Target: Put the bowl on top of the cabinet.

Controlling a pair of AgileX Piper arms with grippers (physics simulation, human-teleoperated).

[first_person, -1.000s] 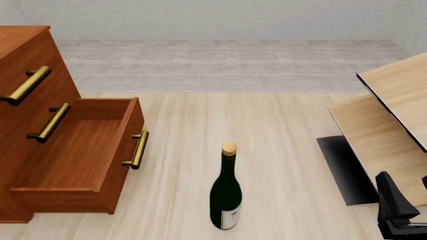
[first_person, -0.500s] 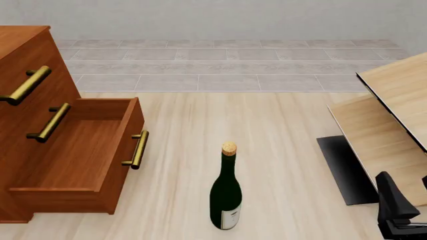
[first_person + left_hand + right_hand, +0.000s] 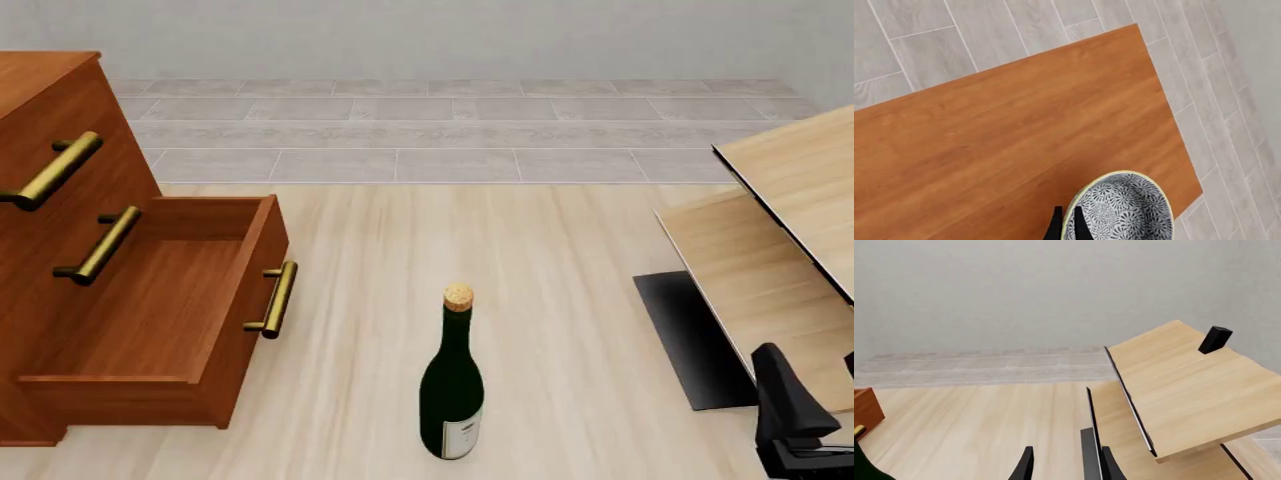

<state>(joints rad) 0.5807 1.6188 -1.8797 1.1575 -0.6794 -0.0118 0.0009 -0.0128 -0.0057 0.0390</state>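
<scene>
The left end effector (image 3: pixel 1065 225) is clamped on the bowl (image 3: pixel 1122 210) rim, holding it over the cabinet (image 3: pixel 1014 150) top's corner. The right end effector (image 3: pixel 1066 466) hangs parted, holding nothing.

Your right gripper (image 3: pixel 1066 467) has thin matte black pointed fingers (image 3: pixel 1025 466); your left gripper (image 3: pixel 1065 227) shows similar black tips.
</scene>
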